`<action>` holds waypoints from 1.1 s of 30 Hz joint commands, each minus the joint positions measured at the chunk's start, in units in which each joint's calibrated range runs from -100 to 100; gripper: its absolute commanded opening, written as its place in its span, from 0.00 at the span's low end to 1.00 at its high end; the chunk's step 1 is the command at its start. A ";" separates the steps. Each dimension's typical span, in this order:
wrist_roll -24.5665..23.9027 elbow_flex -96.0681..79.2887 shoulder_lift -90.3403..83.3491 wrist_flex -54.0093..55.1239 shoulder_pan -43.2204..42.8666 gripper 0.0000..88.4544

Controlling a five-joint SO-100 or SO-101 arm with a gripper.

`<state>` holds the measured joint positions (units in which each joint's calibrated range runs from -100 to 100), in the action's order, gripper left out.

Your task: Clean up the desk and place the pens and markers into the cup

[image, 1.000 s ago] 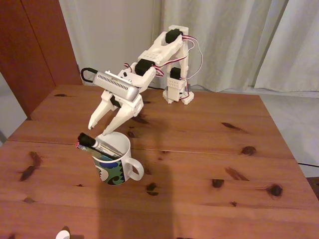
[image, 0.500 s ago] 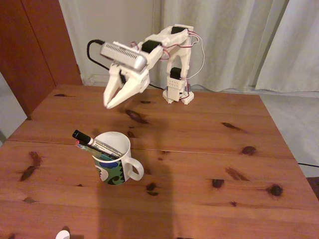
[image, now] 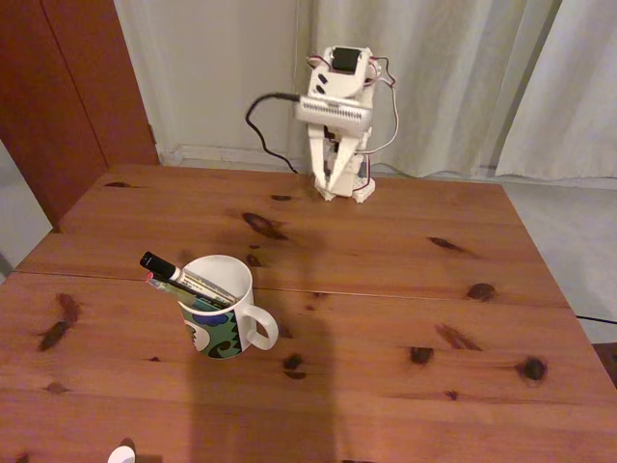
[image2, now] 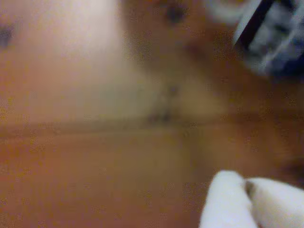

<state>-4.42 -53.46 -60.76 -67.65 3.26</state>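
Observation:
The cup point(image: 224, 318), a white mug with a blue, green and black pattern, stands on the wooden desk point(image: 386, 289) at front left. The pens and markers point(image: 183, 279) lean inside it toward the left, the black-capped white marker on top and a red tip just under it. My gripper point(image: 331, 186) hangs shut and empty at the back of the desk, pointing down in front of the arm's base, far from the cup. The blurred wrist view shows the gripper point(image2: 247, 190) with white fingertips together at lower right and the cup point(image2: 270, 33) smeared at top right.
A small white object point(image: 120, 454) peeks in at the desk's front edge on the left. A black cable point(image: 265, 121) loops from the arm toward the back wall. Curtains hang behind; a dark wooden door stands at left.
The arm has pulled back from above the cup and folded over its base. The fingers have come together. Cup has stayed put, but the black-capped marker in it has shifted slightly to the left.

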 commanded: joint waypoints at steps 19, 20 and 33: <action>0.49 -46.09 -36.59 -9.47 -6.04 0.01; 0.81 -46.09 -36.75 -9.30 -6.04 0.01; 5.62 -46.09 -36.84 -9.90 -5.48 0.01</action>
<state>0.32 -98.90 -97.03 -76.69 -2.38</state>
